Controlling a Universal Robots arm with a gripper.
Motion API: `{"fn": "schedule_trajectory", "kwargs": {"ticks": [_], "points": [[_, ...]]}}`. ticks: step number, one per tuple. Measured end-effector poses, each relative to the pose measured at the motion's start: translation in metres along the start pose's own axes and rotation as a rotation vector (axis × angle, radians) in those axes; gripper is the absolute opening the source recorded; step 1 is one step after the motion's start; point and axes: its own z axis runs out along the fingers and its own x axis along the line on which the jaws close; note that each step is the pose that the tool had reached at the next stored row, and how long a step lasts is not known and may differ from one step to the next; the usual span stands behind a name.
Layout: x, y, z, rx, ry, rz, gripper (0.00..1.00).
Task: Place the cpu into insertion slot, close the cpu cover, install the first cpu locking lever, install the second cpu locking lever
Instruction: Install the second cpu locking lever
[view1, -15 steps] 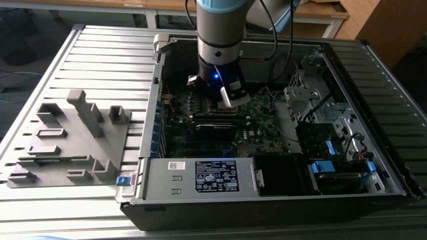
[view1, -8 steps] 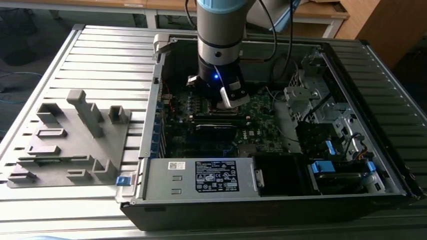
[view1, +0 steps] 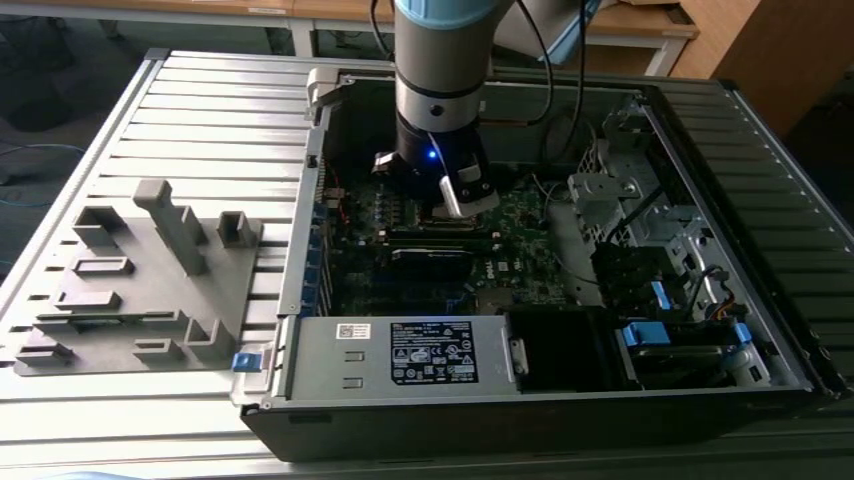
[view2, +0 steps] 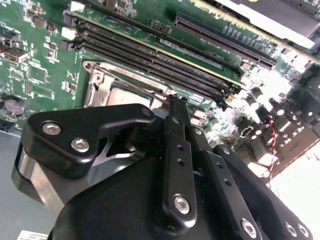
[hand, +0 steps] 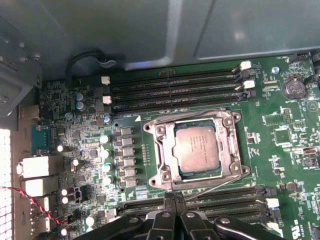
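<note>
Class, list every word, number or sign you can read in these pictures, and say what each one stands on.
Black label on the silver box: print too small to read.
White sticker beside it: too small to read.
cpu top: faint print, too blurred to read.
Motherboard: white markings, too small to read.
No text can be quoted.

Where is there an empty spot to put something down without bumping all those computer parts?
The ribbed grey table is bare between the open computer case and the grey holder block, and behind that block. Inside the case it is crowded: the gripper hangs by the cpu, its cover and the long black memory slots.
</note>
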Motion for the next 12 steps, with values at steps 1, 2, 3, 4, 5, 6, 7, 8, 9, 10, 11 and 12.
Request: {"fn": "schedule_trajectory", "kwargs": {"ticks": [1,2,3,4,5,6,7,8,9,10,11,12], "points": [[0.0,-0.0007,-0.0002,0.0001,0.0,0.0,0.11],[-0.0001,-0.0011,-0.0002,0.0002,0.0,0.0,0.11],[-0.0001,-0.0012,-0.0002,0.0001,-0.0001,0.0,0.11],[-0.0001,-0.0013,0.0,0.0002,0.0,0.0,0.11],[-0.0001,-0.0014,0.0006,0.0001,0.0,0.0,0.11],[-0.0001,-0.0017,0.002,0.0003,0.0,0.0,0.11],[-0.0001,-0.002,0.0038,0.0002,0.0,0.0,0.11],[-0.0001,-0.0022,0.0057,0.0002,0.0,0.0,0.11],[0.0,-0.0025,0.0075,0.0004,0.0,0.0,0.11],[0.0001,-0.0028,0.0092,0.0007,0.0001,0.0,0.11],[0.0002,-0.0031,0.011,0.0007,0.0001,0.0,0.11],[0.0003,-0.0035,0.0127,0.0008,0.0,0.0,0.11]]}}
